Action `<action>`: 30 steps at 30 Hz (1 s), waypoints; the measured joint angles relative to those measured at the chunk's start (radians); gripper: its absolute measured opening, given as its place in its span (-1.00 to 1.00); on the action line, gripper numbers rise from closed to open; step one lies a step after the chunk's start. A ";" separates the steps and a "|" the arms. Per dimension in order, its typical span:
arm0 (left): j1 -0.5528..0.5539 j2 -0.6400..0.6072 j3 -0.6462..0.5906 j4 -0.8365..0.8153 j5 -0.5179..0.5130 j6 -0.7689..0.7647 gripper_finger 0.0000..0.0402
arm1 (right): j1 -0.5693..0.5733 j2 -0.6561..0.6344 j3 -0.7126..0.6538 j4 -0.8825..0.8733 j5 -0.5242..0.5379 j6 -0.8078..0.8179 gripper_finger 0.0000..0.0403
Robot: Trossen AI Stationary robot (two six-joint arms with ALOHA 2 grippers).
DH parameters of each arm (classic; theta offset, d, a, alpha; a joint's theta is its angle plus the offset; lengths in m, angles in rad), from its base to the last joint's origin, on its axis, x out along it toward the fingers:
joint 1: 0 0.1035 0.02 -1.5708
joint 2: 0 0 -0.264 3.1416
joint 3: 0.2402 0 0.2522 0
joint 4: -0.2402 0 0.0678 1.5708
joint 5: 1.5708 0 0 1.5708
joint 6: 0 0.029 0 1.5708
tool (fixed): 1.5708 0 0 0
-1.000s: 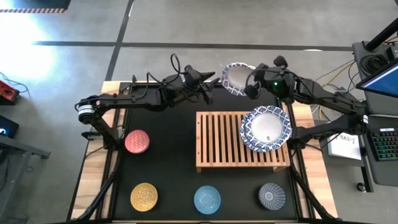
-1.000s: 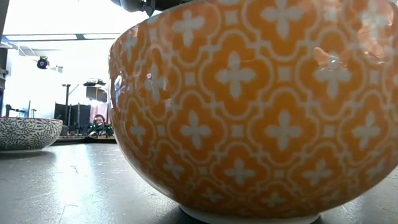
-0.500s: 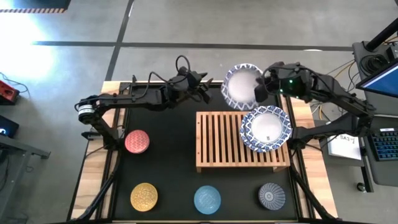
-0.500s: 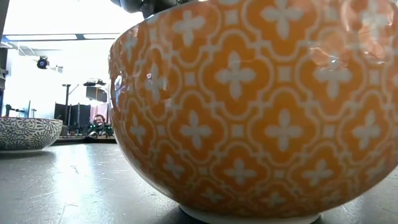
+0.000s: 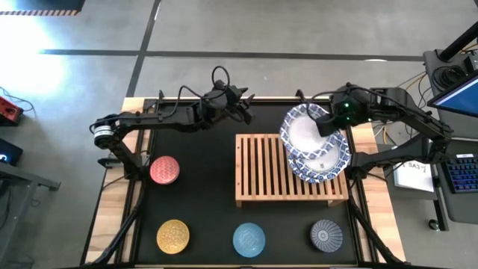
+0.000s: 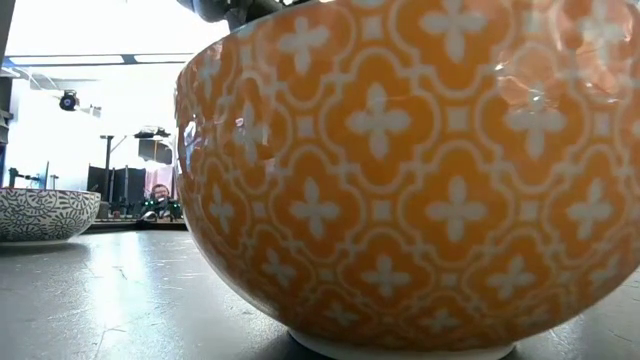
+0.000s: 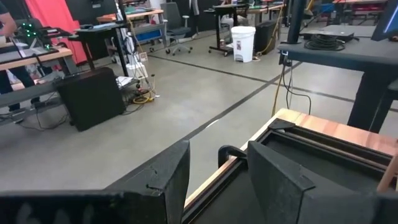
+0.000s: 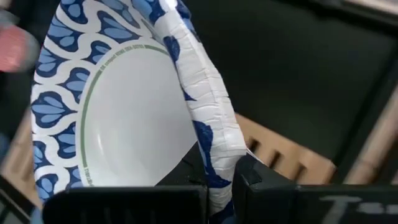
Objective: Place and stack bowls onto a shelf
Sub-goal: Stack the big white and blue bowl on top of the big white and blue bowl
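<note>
My right gripper [image 5: 326, 125] is shut on a wide white bowl with a blue patterned rim [image 5: 305, 128], tilted above the right end of the slatted wooden shelf [image 5: 265, 170]. Another white, blue-rimmed bowl [image 5: 323, 161] rests on that end of the shelf's slats, right under the held one. Four small bowls stand on the black mat: red [image 5: 164, 170], yellow [image 5: 172, 236], light blue [image 5: 249, 239], dark grey [image 5: 326, 235]. My left gripper [image 5: 240, 104] hovers open and empty near the table's far edge, left of the shelf. My right gripper pinches the white bowl's rim [image 8: 214, 146], one finger inside the bowl and one outside. It comes from the table's far right side. The bowl is tilted, its open side toward the table's left. Whether its low edge touches the bowl below, I cannot tell.
The shelf's left and middle slats [image 5: 258, 161] are bare. The yellow bowl [image 6: 400, 170] fills the low view, with the red bowl behind it, to the left. Beyond the table's right edge are a keyboard and cables [image 5: 463, 172].
My right gripper has carried the white bowl from beyond the shelf's far edge toward the near side, until it hangs over the bowl on the shelf's right end; the bowl has tipped on the way. My left gripper has drawn back slightly toward the table's left.
</note>
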 joint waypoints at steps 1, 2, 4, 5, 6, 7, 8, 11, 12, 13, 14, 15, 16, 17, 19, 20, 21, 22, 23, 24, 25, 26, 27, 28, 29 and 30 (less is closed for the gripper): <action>0.000 0.000 0.000 -0.001 0.000 0.000 -0.28 | 0.000 0.000 0.000 -0.019 0.000 0.006 -0.96; 0.000 0.000 0.000 -0.006 0.000 0.000 -0.28 | 0.000 0.000 0.000 -0.031 -0.002 0.011 -0.96; 0.000 0.000 0.000 -0.015 0.000 -0.001 -0.28 | 0.000 0.000 0.000 -0.056 -0.018 0.023 -0.96; 0.000 0.000 0.000 -0.024 0.000 -0.001 -0.28 | 0.000 0.000 0.000 -0.072 -0.031 0.029 -0.96; 0.000 0.000 0.000 -0.033 0.000 -0.001 -0.28 | 0.000 0.000 0.000 -0.084 -0.037 0.031 -0.96; 0.000 0.000 0.000 -0.041 0.000 -0.002 -0.28 | 0.000 -0.001 -0.001 -0.084 -0.046 0.032 -0.96; 0.000 0.000 0.000 -0.045 0.000 -0.007 -0.28 | 0.000 -0.003 -0.002 -0.081 -0.059 0.035 -0.96; 0.001 0.000 0.000 -0.050 0.000 -0.008 -0.28 | 0.000 -0.006 -0.003 -0.083 -0.101 0.051 -0.96; 0.001 -0.001 0.000 -0.050 0.000 -0.008 -0.28 | 0.000 -0.006 -0.003 -0.083 -0.112 0.055 -0.96; 0.002 -0.001 0.000 -0.050 0.000 -0.008 -0.28 | 0.000 -0.006 -0.003 -0.083 -0.113 0.057 -0.96; 0.003 -0.001 0.000 -0.050 0.000 -0.008 -0.28 | 0.000 -0.007 -0.003 -0.083 -0.115 0.059 -0.96; 0.003 -0.001 0.000 -0.050 0.000 -0.008 -0.28 | 0.000 -0.007 -0.003 -0.083 -0.115 0.062 -0.96; 0.003 -0.001 0.000 -0.050 0.000 -0.008 -0.28 | 0.000 -0.007 -0.004 -0.083 -0.115 0.062 -0.96; 0.004 -0.001 0.000 -0.050 0.000 -0.008 -0.28 | 0.000 -0.007 -0.005 -0.083 -0.115 0.062 -0.96; 0.005 -0.001 0.000 -0.051 0.000 -0.004 -0.28 | 0.000 -0.007 -0.011 -0.084 -0.115 0.062 -0.96; 0.006 -0.001 0.000 -0.051 0.000 -0.002 -0.28 | 0.000 -0.007 -0.015 -0.084 -0.115 0.061 -0.96; 0.006 -0.001 0.000 -0.051 0.000 -0.001 -0.28 | 0.000 -0.007 -0.020 -0.083 -0.115 0.056 -0.96; 0.007 -0.001 0.000 -0.051 0.000 -0.001 -0.28 | 0.000 -0.007 -0.027 -0.083 -0.115 0.050 -0.96; 0.007 -0.001 0.000 -0.051 0.000 -0.001 -0.28 | 0.000 -0.008 -0.037 -0.084 -0.115 0.045 -0.96; 0.007 -0.001 0.000 -0.051 0.000 -0.001 -0.28 | 0.000 -0.008 -0.049 -0.084 -0.115 0.042 -0.96; 0.008 -0.001 0.000 -0.051 0.000 -0.001 -0.28 | 0.000 -0.008 -0.060 -0.084 -0.117 0.036 -0.96; 0.008 -0.001 0.000 -0.052 0.000 -0.001 -0.28 | 0.000 -0.007 -0.071 -0.084 -0.128 0.032 -0.96; 0.008 -0.001 0.000 -0.053 0.000 -0.001 -0.28 | 0.000 -0.007 -0.079 -0.085 -0.142 0.031 -0.96; 0.008 -0.001 0.000 -0.058 0.000 -0.001 -0.28 | 0.000 -0.007 -0.083 -0.085 -0.159 0.029 -0.96; 0.009 -0.001 0.000 -0.062 0.000 -0.001 -0.28 | 0.000 -0.007 -0.083 -0.085 -0.172 0.023 -0.96; 0.010 -0.001 0.000 -0.066 0.000 -0.001 -0.28 | 0.000 -0.007 -0.083 -0.084 -0.185 0.015 -0.96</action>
